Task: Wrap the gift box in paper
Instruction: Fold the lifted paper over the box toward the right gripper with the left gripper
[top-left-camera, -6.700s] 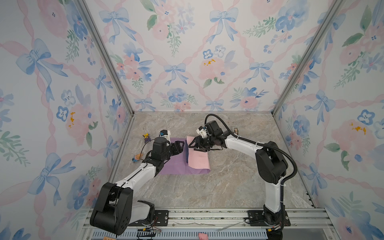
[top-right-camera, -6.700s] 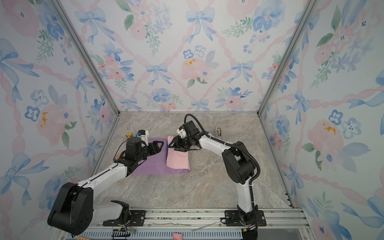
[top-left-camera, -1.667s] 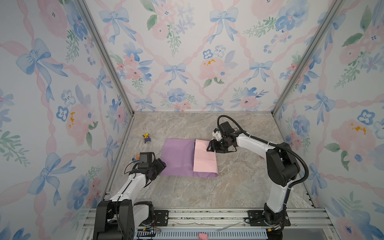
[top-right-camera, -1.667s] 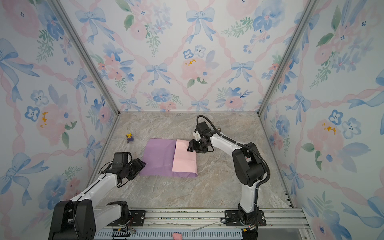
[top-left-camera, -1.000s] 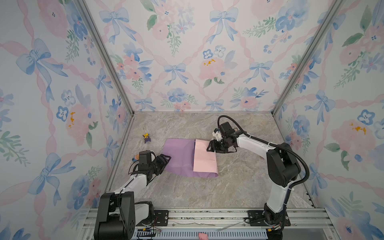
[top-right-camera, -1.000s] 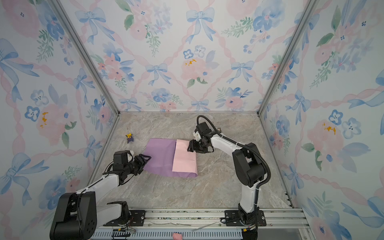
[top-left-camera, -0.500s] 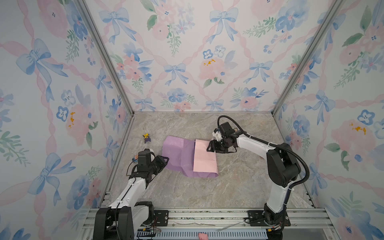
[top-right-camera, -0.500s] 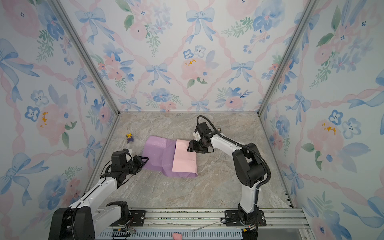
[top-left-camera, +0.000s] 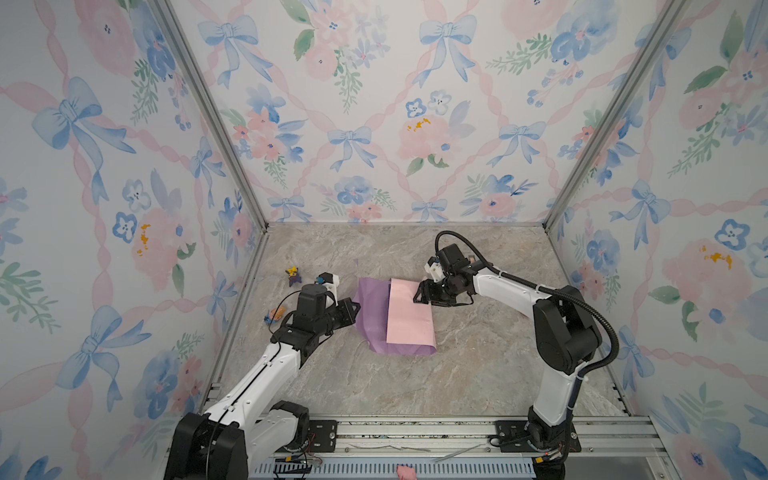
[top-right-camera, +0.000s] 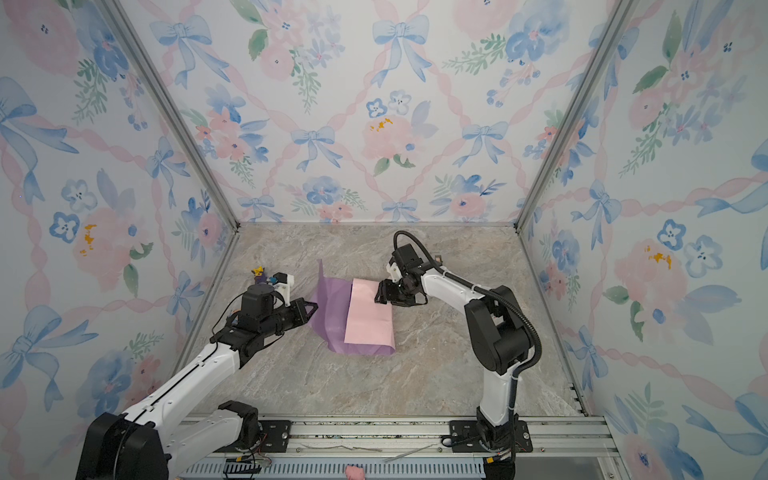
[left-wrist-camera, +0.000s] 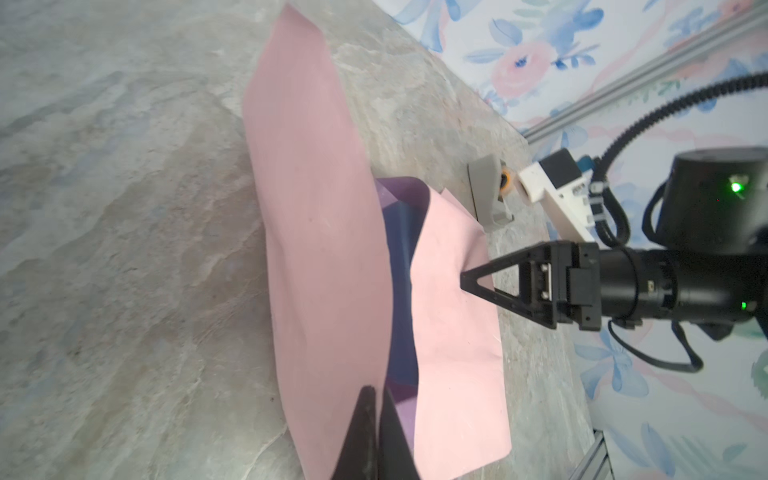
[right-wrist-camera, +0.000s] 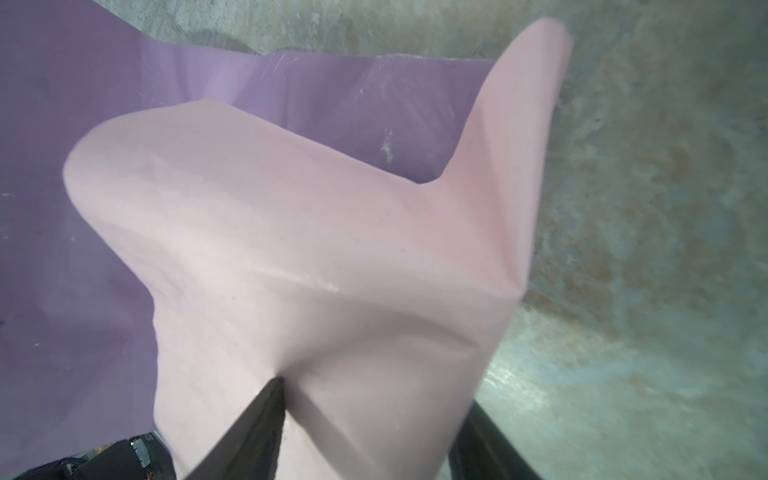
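Pinching the left edge of the paper (top-left-camera: 374, 320) in my left claw (top-left-camera: 354, 309), I have it shut on the sheet and raised off the table (top-left-camera: 415, 386), with the lilac face curling up. My right claw (top-left-camera: 419, 296) stands with its jaws apart, one finger (right-wrist-camera: 266, 419) pressing the folded pink flap down. The gift box (left-wrist-camera: 400, 291) lies mid-table inside the fold. Only a dark navy strip shows between the layers in the left wrist view.

The left hand (top-left-camera: 354, 308) has reached the paper (top-left-camera: 374, 320), pinched its left edge and raised it.
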